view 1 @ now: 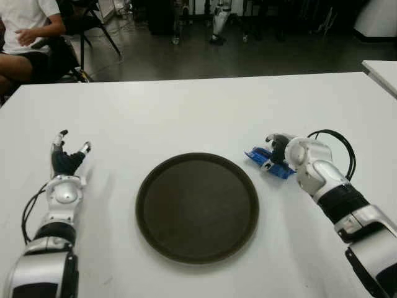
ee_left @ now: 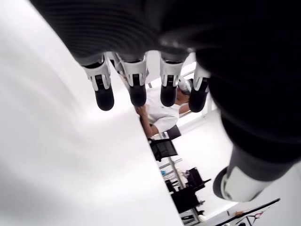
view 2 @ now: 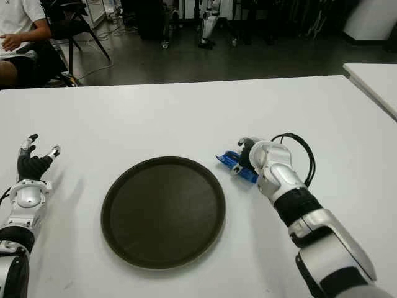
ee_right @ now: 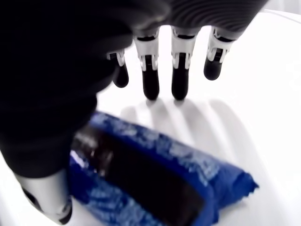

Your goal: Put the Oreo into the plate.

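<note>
The Oreo (view 1: pixel 271 162) is a blue packet lying flat on the white table (view 1: pixel 186 118), just right of the dark round plate (view 1: pixel 197 208), which holds nothing. My right hand (view 1: pixel 282 152) hovers over the packet's right end. In the right wrist view its fingers (ee_right: pixel 150 75) stretch straight out past the Oreo (ee_right: pixel 155 174), and the thumb (ee_right: pixel 47 197) stands beside the packet; the hand is open and not closed on it. My left hand (view 1: pixel 67 155) shows to the left of the plate, fingers spread and holding nothing.
A person (view 1: pixel 28 31) sits beyond the table's far left corner, by a chair (view 1: pixel 87 25). A second white table (view 1: pixel 381 71) begins at the far right. A black cable (view 1: pixel 338 146) loops off my right wrist.
</note>
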Tool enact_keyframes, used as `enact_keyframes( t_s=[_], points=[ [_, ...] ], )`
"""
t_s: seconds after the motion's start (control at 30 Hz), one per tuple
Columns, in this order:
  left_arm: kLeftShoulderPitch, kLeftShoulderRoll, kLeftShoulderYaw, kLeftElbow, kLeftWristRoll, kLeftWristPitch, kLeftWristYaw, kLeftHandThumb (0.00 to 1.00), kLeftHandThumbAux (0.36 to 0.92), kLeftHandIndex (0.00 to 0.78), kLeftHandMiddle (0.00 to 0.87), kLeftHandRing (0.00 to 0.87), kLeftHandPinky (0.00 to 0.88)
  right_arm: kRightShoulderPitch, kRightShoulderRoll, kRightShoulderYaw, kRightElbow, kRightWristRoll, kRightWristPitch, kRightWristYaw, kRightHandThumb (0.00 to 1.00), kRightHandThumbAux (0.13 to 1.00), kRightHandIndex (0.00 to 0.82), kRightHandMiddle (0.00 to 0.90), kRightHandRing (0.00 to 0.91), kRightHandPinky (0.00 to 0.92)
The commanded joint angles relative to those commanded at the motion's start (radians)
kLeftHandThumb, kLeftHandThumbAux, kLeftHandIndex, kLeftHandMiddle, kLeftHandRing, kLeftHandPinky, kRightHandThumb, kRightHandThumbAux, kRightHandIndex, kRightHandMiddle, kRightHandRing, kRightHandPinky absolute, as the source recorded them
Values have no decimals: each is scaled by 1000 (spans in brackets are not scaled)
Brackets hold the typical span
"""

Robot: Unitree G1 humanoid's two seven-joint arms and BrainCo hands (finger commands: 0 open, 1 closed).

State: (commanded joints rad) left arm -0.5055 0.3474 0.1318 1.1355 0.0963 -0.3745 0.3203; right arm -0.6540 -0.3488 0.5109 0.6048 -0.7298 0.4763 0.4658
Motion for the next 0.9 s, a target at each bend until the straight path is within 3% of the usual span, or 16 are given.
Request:
enact_keyframes(
  t_s=[0.9],
  points=[
    [-4, 2, 1, 8, -9, -5, -11, 0, 687, 17, 14, 15, 29, -24, 18, -16, 62, 23, -14, -25, 0, 752, 68, 101, 55, 0]
  ],
)
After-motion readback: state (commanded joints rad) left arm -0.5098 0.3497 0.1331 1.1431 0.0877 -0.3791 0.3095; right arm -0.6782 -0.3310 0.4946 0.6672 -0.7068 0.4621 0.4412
